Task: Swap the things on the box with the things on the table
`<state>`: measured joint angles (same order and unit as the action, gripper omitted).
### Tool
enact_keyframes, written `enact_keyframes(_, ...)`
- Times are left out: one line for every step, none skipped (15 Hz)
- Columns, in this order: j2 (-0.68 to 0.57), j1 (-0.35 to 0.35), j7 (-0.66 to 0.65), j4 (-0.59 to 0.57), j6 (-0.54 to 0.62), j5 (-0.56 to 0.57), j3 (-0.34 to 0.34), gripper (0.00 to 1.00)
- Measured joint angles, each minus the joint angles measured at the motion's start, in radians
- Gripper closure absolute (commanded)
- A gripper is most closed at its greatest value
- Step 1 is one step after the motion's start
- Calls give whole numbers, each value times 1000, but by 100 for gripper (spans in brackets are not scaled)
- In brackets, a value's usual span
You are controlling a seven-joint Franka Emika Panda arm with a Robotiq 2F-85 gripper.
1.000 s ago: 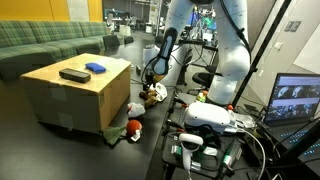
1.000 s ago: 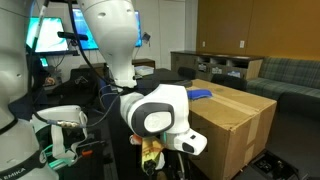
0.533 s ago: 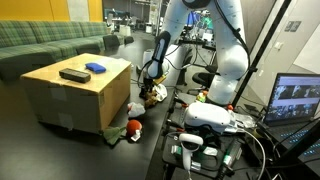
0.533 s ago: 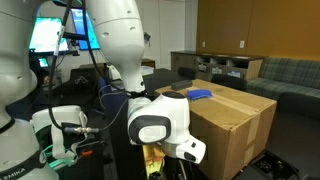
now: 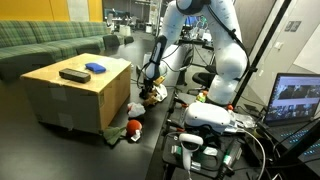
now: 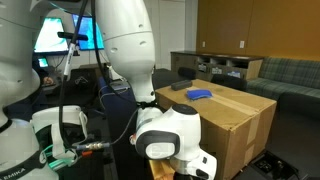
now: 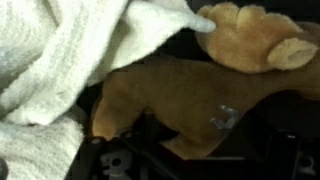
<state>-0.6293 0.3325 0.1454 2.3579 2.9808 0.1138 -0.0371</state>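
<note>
Your hand (image 5: 150, 87) hangs just above the brown plush toy (image 7: 190, 95), whose long axis runs side to side in the wrist view. The hand is open.

Robotics lab inside an open office or lounge space. Green sofa (image 5: 45, 45) at upper left, orange wall (image 6: 255, 25) and low shelf unit (image 6: 215, 65) at upper right. Lit monitor (image 6: 70, 37) at upper left, laptop screen (image 5: 297, 98) at right edge, loose cables (image 5: 250, 150) at lower right. Cardboard box (image 5: 75, 95) stands as a work surface at left. Desks with equipment (image 5: 130, 18) at top centre background.
</note>
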Motion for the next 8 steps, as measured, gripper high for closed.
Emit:
enact_keyframes(-12,4,9,-11,0,0,0,26)
enact_keyframes(-23,6,16,-21,0,0,0,34)
enact_keyframes(-33,7,22,-30,0,0,0,42)
enact_keyframes(-42,8,27,-37,0,0,0,51)
enact_keyframes(-46,8,34,-42,-1,0,2,57)
enact_keyframes(-46,8,38,-44,-2,0,5,64)
enact_keyframes(-45,8,43,-47,-4,0,6,72)
enact_keyframes(-43,8,48,-49,-8,0,6,79)
